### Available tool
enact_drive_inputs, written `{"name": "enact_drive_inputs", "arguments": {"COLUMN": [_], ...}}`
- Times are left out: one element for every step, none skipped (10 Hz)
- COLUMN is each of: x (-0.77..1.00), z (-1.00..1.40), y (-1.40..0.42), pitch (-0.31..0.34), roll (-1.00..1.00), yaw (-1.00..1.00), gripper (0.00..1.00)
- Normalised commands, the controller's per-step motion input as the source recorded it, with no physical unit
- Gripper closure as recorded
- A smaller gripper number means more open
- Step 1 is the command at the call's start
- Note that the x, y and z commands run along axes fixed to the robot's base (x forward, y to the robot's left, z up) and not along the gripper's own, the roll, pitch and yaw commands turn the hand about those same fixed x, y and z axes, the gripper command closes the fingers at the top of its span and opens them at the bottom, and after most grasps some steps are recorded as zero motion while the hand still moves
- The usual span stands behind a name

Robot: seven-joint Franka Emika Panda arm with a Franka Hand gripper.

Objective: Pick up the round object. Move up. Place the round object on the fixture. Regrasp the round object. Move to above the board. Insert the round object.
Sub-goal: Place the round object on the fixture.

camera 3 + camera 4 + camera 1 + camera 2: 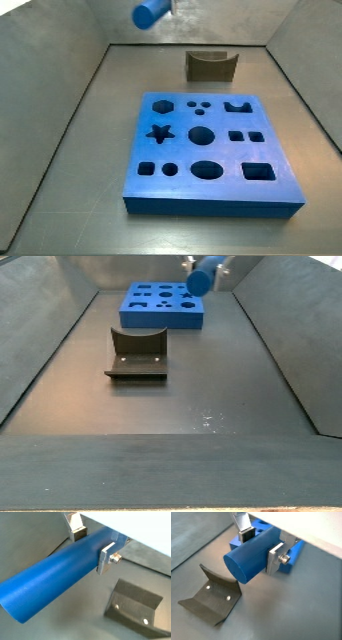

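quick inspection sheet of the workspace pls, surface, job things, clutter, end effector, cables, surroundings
surface: dark grey floor, bare apart from the items below.
job's things: blue cylinder peg held in the air, clear of the floor; olive-brown notched fixture empty, standing beyond the board; blue board flat, none of its holes filled.
clutter: nothing seen.
end effector: end effector raised, fingers clamped across the peg, which lies roughly level; in a wrist view the fixture sits below and off to one side.
cables: nothing seen.
surroundings: grey walls enclose the floor.
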Motion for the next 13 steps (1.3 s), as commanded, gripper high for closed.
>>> {"name": "enact_drive_inputs", "arguments": {"x": [0.35, 0.35, 0.35, 0.24, 0.16, 0.11, 0.77, 0.75, 0.74, 0.76, 0.8, 0.84, 0.83], "z": [-0.15, -0.15, -0.15, -0.11, -0.08, -0.05, 0.19, 0.18, 0.15, 0.14, 0.13, 0.11, 0.07], "y": [-1.0, -1.0, -1.0, -0.7, -0.49, -0.27, 1.0, 1.0, 1.0, 1.0, 1.0, 1.0, 0.91], "pitch": [-0.025, -0.015, -0.006, -0.004, -0.006, -0.011, 0.027, 0.032, 0.057, 0.074, 0.098, 0.11, 0.116], "roll": [-0.09, -0.07, -0.05, -0.02, 0.01, 0.04, -1.0, -1.0, -1.0, -1.0, -1.0, -1.0, -1.0], "yaw": [0.93, 0.7, 0.48, 0.27, 0.18, 0.12, 0.08, 0.07, 0.04, 0.03, 0.01, 0.0, -0.01], "gripper": [1.0, 1.0, 1.0, 1.0, 1.0, 1.0, 1.0, 1.0, 1.0, 1.0, 1.0, 1.0, 1.0]}}
